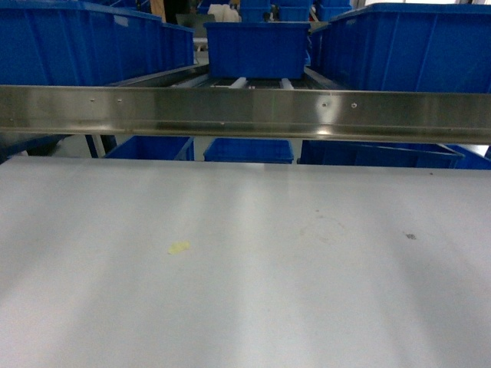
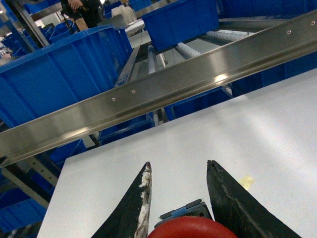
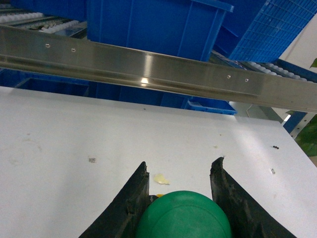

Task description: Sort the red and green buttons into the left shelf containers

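Two buttons: red button (image 2: 185,227) pinched in left end effector (image 2: 178,171), green button (image 3: 183,215) (right end effector (image 3: 179,171)).

Two buttons, two tools, one bench

One red button (image 2: 185,228) sits between the left tool's (image 2: 178,173) jaws, one green button (image 3: 183,215) between the right tool's (image 3: 179,171); at 12 o'clock beyond the bench (image 1: 245,268), at least six blue tubs (image 1: 257,46).

A pale grey table (image 1: 307,291) bears a small yellowish scrap (image 1: 179,247) (and a dark speck (image 1: 410,236))
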You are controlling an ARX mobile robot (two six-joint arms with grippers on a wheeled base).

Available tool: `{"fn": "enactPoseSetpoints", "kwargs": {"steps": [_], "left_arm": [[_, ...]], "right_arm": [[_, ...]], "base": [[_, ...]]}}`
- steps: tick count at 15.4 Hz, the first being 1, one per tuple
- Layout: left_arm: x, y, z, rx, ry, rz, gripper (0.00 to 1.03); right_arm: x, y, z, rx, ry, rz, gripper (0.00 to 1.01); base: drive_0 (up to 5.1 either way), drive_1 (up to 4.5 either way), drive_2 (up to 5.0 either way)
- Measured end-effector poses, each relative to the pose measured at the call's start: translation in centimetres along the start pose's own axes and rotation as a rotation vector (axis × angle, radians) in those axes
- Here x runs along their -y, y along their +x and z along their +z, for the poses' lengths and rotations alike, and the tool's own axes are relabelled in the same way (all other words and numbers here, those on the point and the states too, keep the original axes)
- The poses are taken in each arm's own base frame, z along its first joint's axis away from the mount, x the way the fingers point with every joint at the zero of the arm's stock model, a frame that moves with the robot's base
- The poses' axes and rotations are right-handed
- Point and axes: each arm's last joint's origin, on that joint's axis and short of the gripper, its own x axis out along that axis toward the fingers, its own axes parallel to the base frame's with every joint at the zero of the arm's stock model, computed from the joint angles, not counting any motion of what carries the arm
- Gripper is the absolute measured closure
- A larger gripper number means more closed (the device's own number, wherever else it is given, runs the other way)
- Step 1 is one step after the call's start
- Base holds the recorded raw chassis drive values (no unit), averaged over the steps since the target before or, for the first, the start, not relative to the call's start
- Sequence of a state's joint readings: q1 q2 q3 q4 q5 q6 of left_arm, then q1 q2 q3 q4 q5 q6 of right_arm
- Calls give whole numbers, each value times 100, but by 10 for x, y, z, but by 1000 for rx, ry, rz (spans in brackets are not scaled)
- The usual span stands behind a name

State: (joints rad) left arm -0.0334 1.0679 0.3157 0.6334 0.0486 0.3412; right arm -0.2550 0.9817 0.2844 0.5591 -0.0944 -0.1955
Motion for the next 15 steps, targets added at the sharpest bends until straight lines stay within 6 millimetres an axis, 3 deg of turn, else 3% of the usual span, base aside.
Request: {"fn": "enactPoseSetpoints", "kwargs": {"steps": [9,15], "left_arm": [[0,0,0,1,0,0,74],[0,0,0,1,0,0,74]], "right_arm": [[0,0,0,1,0,0,68],[0,0,0,2,0,0,68]], "base": [[-413,24,377],[-470,217,289]]}}
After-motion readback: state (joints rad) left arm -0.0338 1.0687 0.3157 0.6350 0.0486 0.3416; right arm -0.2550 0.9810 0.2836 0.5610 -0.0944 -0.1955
